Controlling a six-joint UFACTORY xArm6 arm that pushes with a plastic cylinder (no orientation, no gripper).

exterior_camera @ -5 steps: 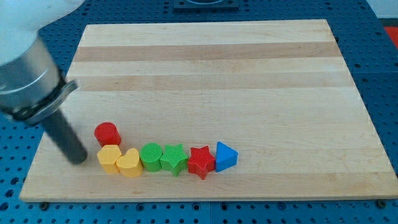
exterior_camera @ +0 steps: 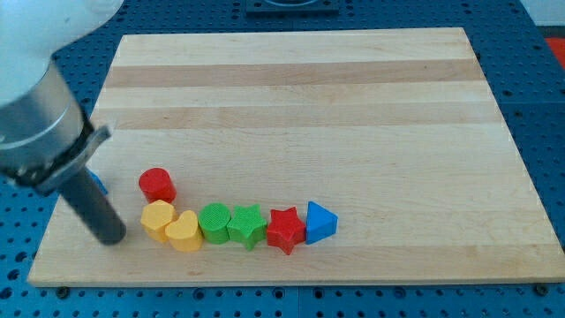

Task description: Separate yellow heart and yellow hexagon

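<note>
The yellow hexagon [exterior_camera: 157,219] and the yellow heart [exterior_camera: 184,231] lie touching each other near the board's bottom left, the heart to the right and slightly lower. My tip [exterior_camera: 111,237] is on the board just left of the yellow hexagon, a small gap apart. A red cylinder [exterior_camera: 157,185] sits just above the hexagon.
Right of the heart runs a touching row: green cylinder [exterior_camera: 214,221], green star [exterior_camera: 247,225], red star [exterior_camera: 285,229], blue triangle [exterior_camera: 320,222]. A blue block [exterior_camera: 95,183] peeks out behind the rod at the board's left edge. The wooden board [exterior_camera: 291,106] fills the view.
My tip has moved slightly down and right. The yellow hexagon and red cylinder have shifted a few pixels to the right. A blue block now shows behind the rod.
</note>
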